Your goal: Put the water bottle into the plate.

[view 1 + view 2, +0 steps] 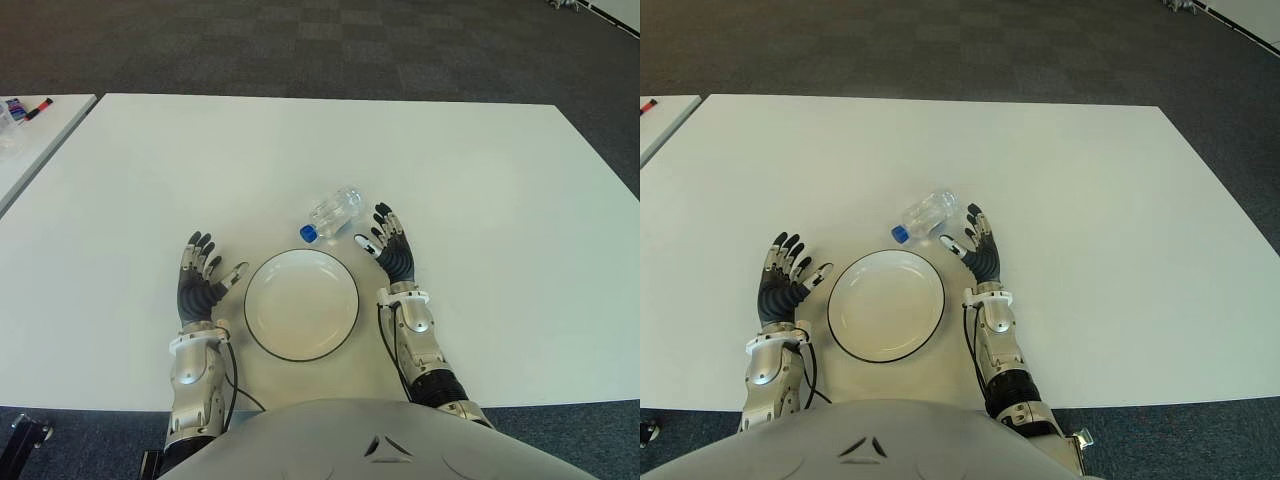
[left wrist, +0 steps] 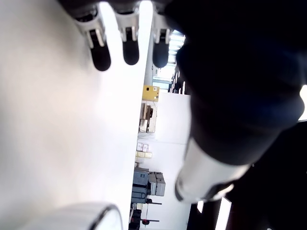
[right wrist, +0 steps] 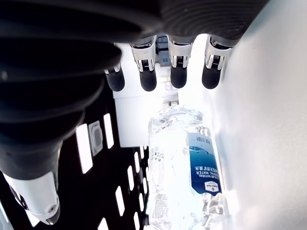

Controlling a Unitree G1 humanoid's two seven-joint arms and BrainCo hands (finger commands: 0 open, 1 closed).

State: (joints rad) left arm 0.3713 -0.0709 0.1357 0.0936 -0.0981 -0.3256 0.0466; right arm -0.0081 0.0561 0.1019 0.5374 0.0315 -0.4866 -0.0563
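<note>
- We see the water bottle (image 1: pixel 334 213) lying on its side on the white table (image 1: pixel 500 200), just beyond the plate (image 1: pixel 301 304), blue cap toward the plate's far rim. It is outside the plate, not touching it as far as we can tell.
- Our right hand (image 1: pixel 390 250) sits just right of the bottle, fingers (image 3: pixel 147 79) extended and spread, holding nothing; the bottle lies near the palm.
- Our left hand (image 1: pixel 200 280) shows left of the plate, fingers spread and holding nothing.
- A second table (image 1: pixel 30 130) stands at far left with markers (image 1: pixel 28 108) on it.
</note>
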